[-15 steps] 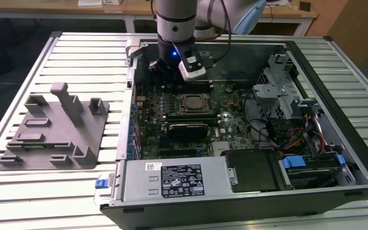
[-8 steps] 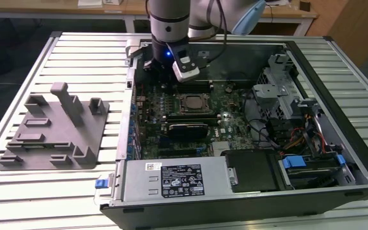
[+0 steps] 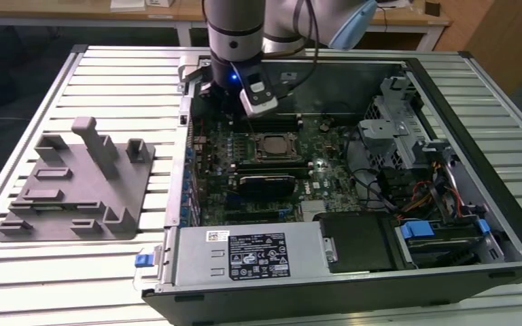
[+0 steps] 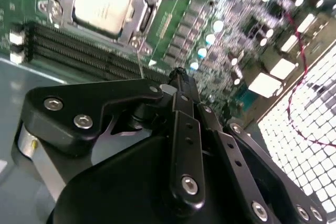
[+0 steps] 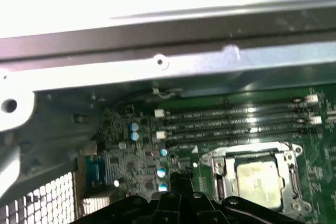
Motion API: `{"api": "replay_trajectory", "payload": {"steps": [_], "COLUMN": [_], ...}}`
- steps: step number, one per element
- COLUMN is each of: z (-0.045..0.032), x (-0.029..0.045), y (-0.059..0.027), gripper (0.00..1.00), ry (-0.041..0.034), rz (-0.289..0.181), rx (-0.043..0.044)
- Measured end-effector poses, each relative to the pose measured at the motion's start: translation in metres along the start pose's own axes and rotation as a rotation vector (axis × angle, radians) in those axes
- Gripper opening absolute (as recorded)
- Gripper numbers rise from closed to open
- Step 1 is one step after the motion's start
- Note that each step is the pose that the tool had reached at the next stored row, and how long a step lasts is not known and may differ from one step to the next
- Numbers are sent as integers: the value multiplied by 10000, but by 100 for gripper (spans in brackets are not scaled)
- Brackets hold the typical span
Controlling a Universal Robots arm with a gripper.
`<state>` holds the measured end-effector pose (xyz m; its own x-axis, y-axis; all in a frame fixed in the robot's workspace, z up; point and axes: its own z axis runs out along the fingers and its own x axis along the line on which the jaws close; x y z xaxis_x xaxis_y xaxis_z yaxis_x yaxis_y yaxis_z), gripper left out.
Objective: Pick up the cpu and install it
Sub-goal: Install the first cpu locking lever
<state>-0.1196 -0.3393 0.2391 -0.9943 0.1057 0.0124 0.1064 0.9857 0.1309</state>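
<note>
- Gripper [image 4: 177,74] is hovering low over the motherboard [image 3: 334,146], fingers pinched together and carrying nothing.
- The cpu [image 3: 268,146] is sitting flat in its socket [image 4: 144,9], silver top up.
- The cpu is sitting just past the fingertips, beside the memory slots [image 5: 236,121], toward the board's middle.

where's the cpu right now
The cpu sits in its socket on the motherboard, beside the memory slots, mid-frame in the exterior view, with the gripper close by, not touching it.
</note>
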Motion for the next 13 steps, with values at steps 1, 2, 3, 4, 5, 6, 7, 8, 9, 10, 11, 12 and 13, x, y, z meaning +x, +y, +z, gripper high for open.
{"api": "replay_trajectory", "payload": {"steps": [1,2,3,4,5,6,7,8,9,10,11,12,13], "z": [0,0,-1,-1,-1,-1,0,0,0,-1,-1,0,0], "x": [7,15,22,27,32,34,34,34,34,34,32,26,16], "y": [-1,-2,-4,-5,-6,-7,-6,-6,-6,-7,-7,-6,-5], "gripper": [11,11,11,11,11,11,11,11,11,11,11,11,11], "ry": [14,29,44,55,67,73,73,73,73,73,74,73,73], "rz": [0,0,0,0,1,1,2,2,2,1,1,-1,0], "rx": [-130,-266,-401,-519,-618,-674,-681,-681,-682,-682,-682,-683,-683]}}
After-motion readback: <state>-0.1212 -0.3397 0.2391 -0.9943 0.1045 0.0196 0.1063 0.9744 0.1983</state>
